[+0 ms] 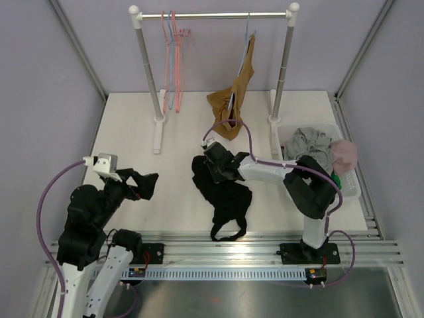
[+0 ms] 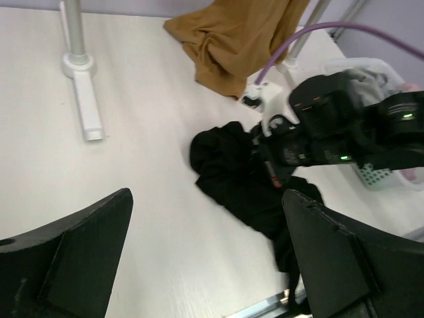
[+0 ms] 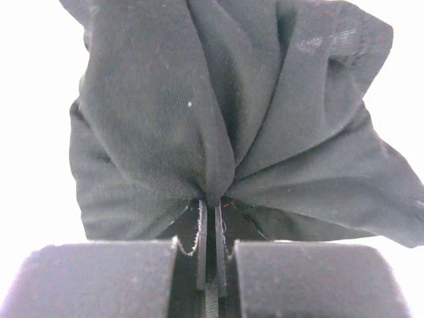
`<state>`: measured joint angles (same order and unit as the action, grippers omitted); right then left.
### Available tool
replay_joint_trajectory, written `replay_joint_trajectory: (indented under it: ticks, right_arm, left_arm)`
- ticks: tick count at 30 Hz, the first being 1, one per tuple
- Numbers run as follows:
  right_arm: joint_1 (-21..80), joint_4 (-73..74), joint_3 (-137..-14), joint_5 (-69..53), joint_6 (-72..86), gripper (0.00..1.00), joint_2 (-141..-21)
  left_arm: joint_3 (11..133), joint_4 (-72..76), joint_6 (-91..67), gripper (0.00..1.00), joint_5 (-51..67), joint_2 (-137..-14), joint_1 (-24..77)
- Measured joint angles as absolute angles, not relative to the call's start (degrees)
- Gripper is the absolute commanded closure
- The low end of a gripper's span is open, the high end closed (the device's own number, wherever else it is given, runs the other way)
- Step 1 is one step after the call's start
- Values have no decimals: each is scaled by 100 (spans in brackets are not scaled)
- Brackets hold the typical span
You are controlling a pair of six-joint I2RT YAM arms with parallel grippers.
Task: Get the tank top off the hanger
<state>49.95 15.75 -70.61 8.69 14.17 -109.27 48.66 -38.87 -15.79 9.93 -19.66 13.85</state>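
The black tank top lies crumpled on the surface at the centre of the top view, its straps trailing toward the lower edge, and no hanger shows in it. The right gripper has its jaws pressed together on a gathered fold at the top's upper end, seen plainly in the right wrist view. The left gripper hangs at the lower left, jaws spread wide and holding nothing. A brown garment hangs on a hanger at the upper centre. The black top looks free already, so the step in hand is probably shifting it on the table. Next, the right gripper should open and leave the cloth on the table.
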Motion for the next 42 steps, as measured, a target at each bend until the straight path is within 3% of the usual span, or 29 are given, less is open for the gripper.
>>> replay_joint_trajectory:
  ticks: [7,14,20,31,35,42]
  right_arm:
    - [4995,2283,-6855,1500,1658,100,-9258]
    - [4993,3533,-8206,2751,1811,100,-7968]
    - [4637,4654,-9841,3634,1691,100,-7762]
    - [2779,5424,-12250,3758,869,100,-8283]
    - [2342,5207,-11620,3828,692,100,-8180]
    - [1522,4672,-8007,3148,1087,100,-7717]
  left_arm:
    - [4311,-3927,-1457,1,226,-1026,1385]
    - [4292,-3924,-1461,1,-222,-930,1385]
    - [4261,-3924,-1461,1,-285,-930,1385]
    - [4261,-3896,-1461,1,-279,-930,1385]
    - [4259,-3892,-1461,1,-279,-932,1385]
    - [4259,-3889,-1461,1,-274,-934,1385]
